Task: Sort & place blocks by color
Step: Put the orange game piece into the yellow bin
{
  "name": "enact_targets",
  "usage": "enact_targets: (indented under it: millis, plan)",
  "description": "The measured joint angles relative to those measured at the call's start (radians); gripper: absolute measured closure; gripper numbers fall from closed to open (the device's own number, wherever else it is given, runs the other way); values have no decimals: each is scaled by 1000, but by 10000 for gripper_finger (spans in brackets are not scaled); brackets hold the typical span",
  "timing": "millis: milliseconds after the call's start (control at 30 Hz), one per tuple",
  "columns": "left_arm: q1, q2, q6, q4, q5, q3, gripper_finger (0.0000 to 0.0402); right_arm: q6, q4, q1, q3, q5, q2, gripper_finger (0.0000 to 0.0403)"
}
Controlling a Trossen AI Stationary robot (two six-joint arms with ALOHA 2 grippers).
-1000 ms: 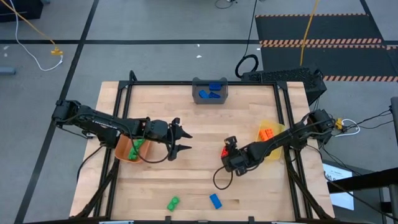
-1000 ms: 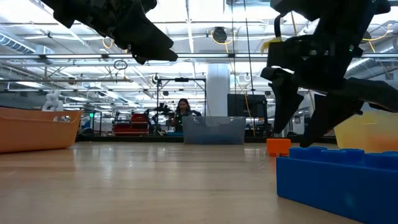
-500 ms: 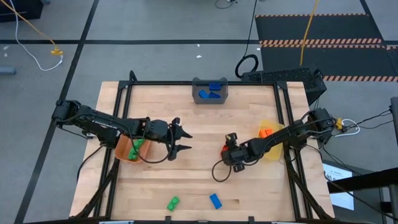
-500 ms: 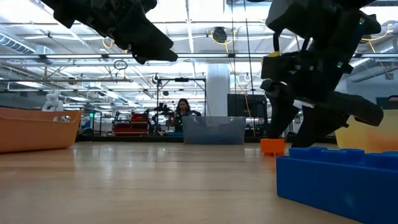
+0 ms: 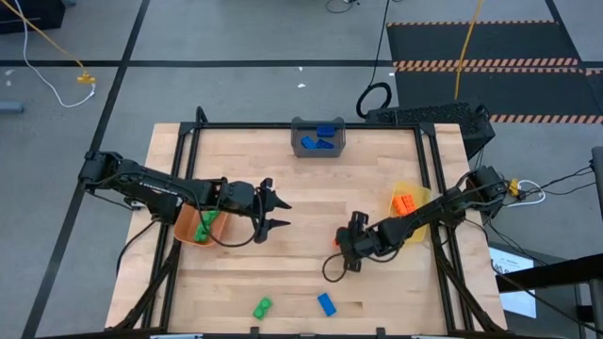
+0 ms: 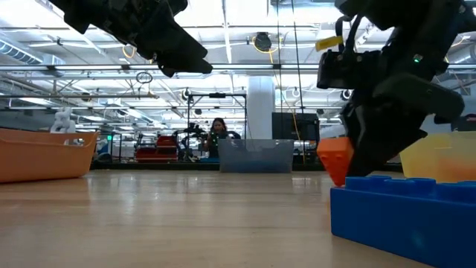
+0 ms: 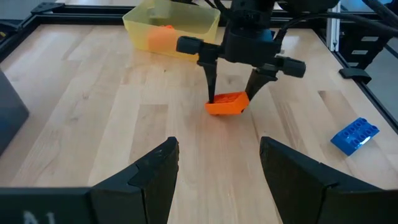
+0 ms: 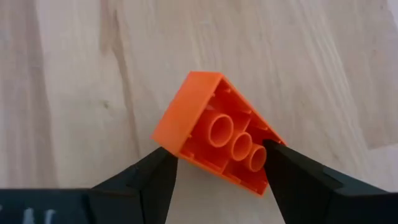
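An orange studded brick (image 7: 227,104) sits between the fingers of my right gripper (image 5: 345,247), right of the table's middle; its hollow underside (image 8: 221,134) faces the wrist camera. My left gripper (image 5: 280,215) hangs open above the wood beside the orange bin (image 5: 193,226), which holds green bricks. A green brick (image 5: 262,307) and a blue brick (image 5: 326,303) lie flat on the table near the near edge. The blue brick (image 6: 405,216) fills the low view's near right. More orange bricks lie in the yellow bin (image 5: 411,213), and blue ones in the grey bin (image 5: 318,140). My right gripper is closing on the orange brick, its two opposite short sides (image 7: 213,101) between the fingers (image 8: 158,171). The fingers come from above, pointing down. The brick is tilted, one long edge raised (image 6: 332,145); whether its low corner still touches the table I cannot tell.
The yellow bin stands close to the right gripper, toward the table's right edge. The grey bin stands at the middle of the far edge. Black frame rails (image 5: 441,245) run along the table's sides. Bare wood lies between the two grippers.
My right gripper has moved a little toward the far edge, then back toward the near edge, and is closing on the orange brick. The brick lay flat on the table; now it is tipped up, with one side raised. My left arm has kept still.
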Motion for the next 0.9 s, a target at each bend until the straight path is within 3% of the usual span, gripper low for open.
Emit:
enact_targets:
  millis: [233, 467, 567, 733, 900]
  plan:
    - [0, 0, -4, 8, 0, 0, 179, 55, -15, 25, 0, 52, 0, 222]
    - [0, 0, -6, 5, 3, 0, 179, 65, -37, 25, 0, 73, -39, 311]
    - [0, 0, -5, 5, 3, 0, 178, 67, -113, 24, 1, 79, -125, 340]
    - [0, 0, -5, 4, 2, 0, 179, 147, -318, 24, 1, 155, -341, 350]
    - [0, 0, -4, -1, 2, 0, 179, 440, -642, 28, 3, 155, -559, 351]
